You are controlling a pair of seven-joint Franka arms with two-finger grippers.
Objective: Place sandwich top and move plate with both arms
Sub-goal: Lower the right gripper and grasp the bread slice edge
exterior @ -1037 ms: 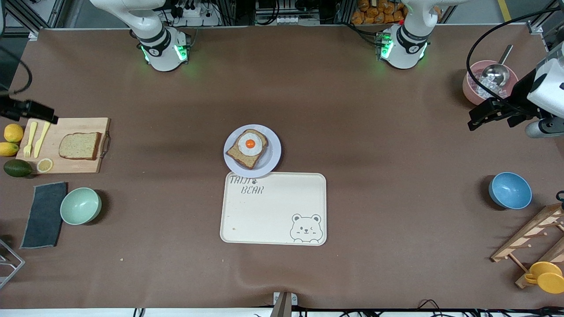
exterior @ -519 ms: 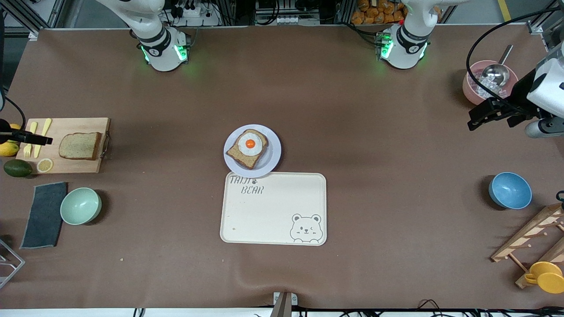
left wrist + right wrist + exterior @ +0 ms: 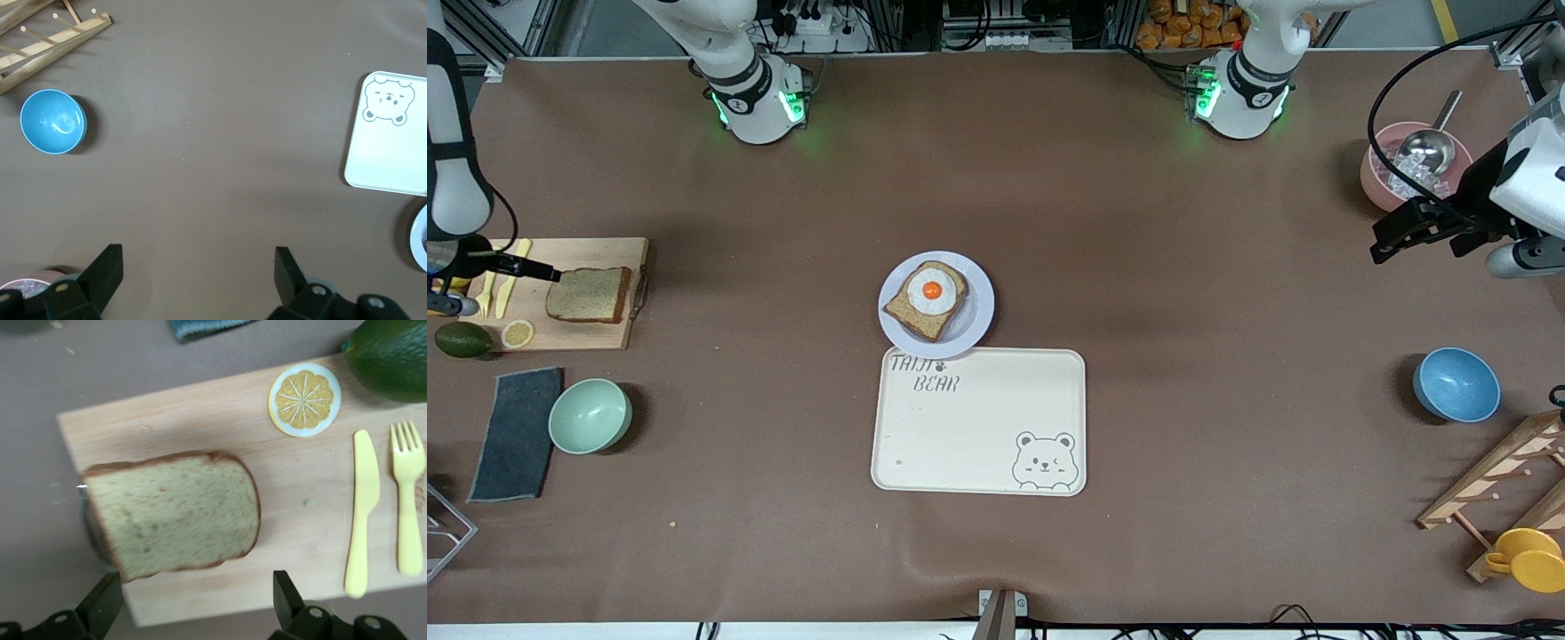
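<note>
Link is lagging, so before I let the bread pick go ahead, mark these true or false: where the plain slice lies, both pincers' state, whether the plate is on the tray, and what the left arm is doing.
1. The plain brown bread slice lies on the wooden cutting board. True.
2. The right pincer is shut on it. False: open, over the board.
3. The round pale plate sits on the cream bear-print tray. False: beside it, on the table.
4. The left pincer waits open. True.
</note>
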